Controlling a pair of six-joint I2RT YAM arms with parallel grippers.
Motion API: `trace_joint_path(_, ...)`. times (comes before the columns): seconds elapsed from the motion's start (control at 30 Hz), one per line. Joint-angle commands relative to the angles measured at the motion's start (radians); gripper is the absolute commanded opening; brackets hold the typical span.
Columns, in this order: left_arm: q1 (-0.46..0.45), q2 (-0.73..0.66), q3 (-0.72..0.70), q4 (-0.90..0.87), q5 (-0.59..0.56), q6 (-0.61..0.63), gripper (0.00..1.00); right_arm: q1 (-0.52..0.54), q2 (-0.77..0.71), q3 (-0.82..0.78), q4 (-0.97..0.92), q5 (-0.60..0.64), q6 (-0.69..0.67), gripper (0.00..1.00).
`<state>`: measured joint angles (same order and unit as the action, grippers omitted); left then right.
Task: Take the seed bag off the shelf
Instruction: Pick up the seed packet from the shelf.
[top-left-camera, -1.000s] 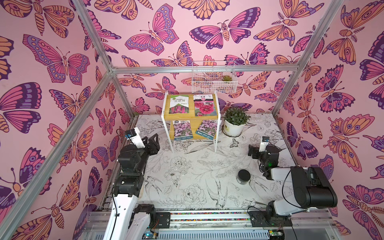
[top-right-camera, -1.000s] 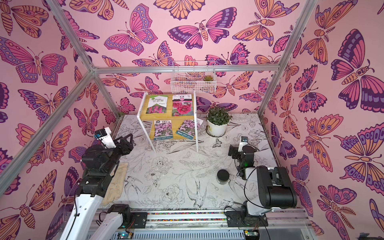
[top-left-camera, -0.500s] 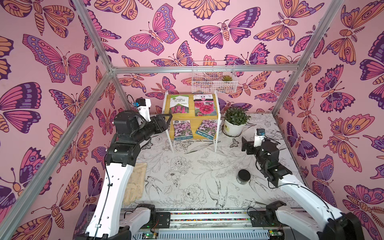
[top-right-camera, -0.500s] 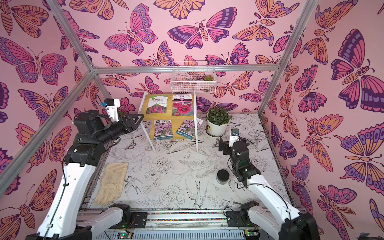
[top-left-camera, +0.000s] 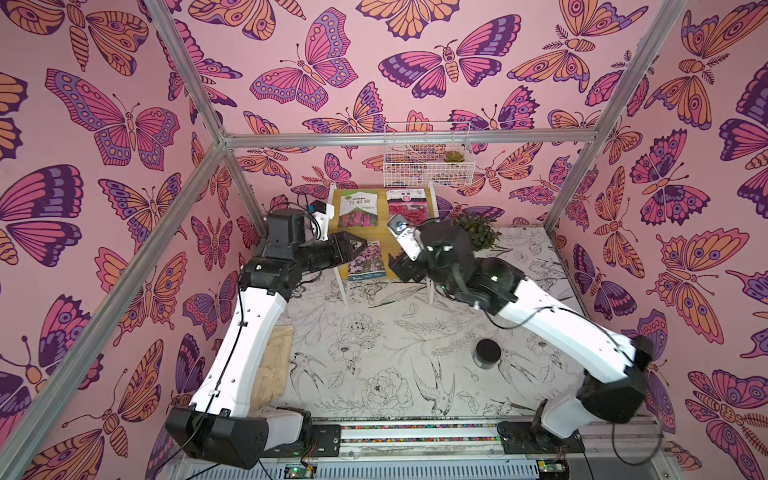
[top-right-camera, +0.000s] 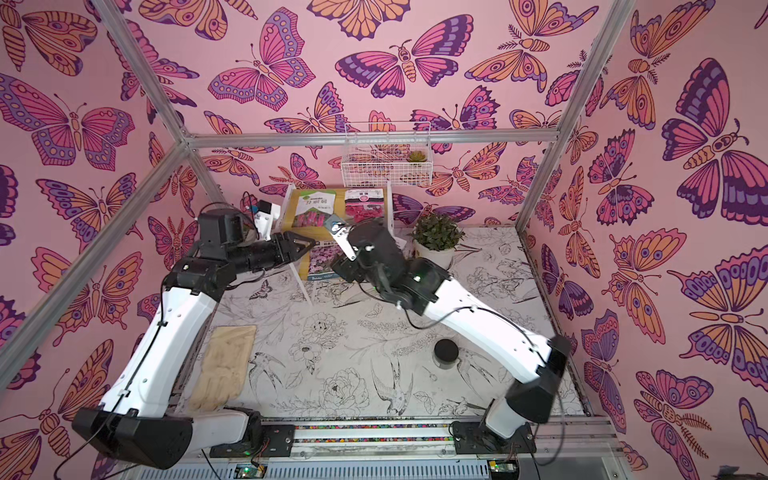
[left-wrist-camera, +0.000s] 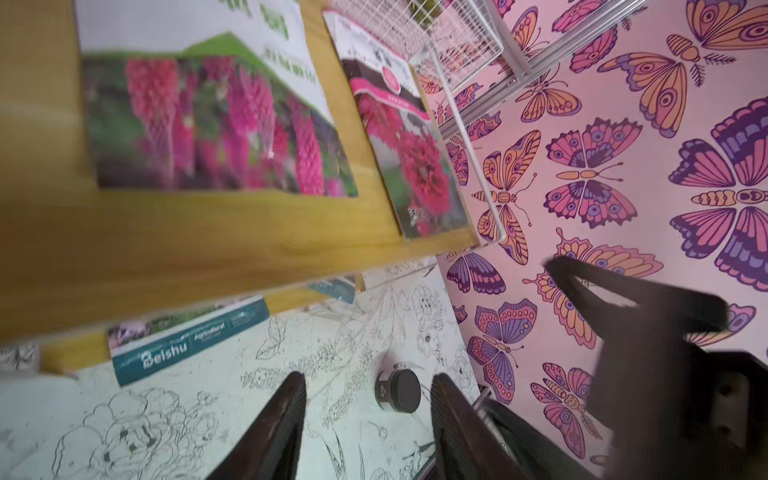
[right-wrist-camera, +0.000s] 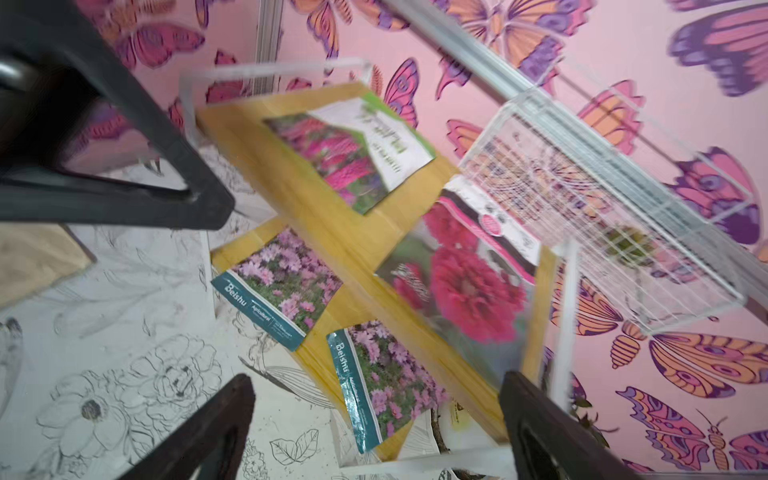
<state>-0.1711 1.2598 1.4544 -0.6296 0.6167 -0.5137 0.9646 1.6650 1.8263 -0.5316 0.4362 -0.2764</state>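
Hovering at the shelf (right-wrist-camera: 330, 220), nothing held.
My right end effector (right-wrist-camera: 376, 380) gapes wide over the seed bag (right-wrist-camera: 388, 357) lying flat on the lower tier; my left end effector (left-wrist-camera: 369, 376) is narrow and empty. I expect light, floppy, slick film, so I'd pinch its teal front edge, apparently overhanging the board.

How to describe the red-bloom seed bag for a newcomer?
Find the yellow two-tier shelf below the white wire basket. On its upper tier, the red-bloom seed bag lies nearer the potted plant. Big crimson blooms; its neighbour is green-topped.
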Motion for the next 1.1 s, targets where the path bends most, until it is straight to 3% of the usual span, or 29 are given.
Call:
trace_joint_path(0.0,-0.001,-0.134,-0.055,-0.022,0.008,0.011,0.53,0.002,0.05,0.151,-0.13,0.021,-0.122,0.95)
trace_joint_path(0.23,-0.002,-0.217,-0.186,-0.03,0.033,0.017,0.54,-0.003,0.224,0.415,-0.252,0.053,-0.235,0.96)
trace_joint_path(0.4,-0.001,-0.248,-0.23,-0.029,0.025,0.03,0.54,-0.039,0.256,0.443,-0.253,0.037,-0.263,0.97)
trace_joint_path(0.73,-0.002,-0.257,-0.257,-0.031,0.019,0.041,0.56,-0.167,0.3,0.527,-0.372,-0.23,-0.176,0.97)
trace_joint_path(1.07,0.0,-0.257,-0.265,-0.029,0.006,0.038,0.56,-0.183,0.326,0.53,-0.414,-0.301,-0.184,0.97)
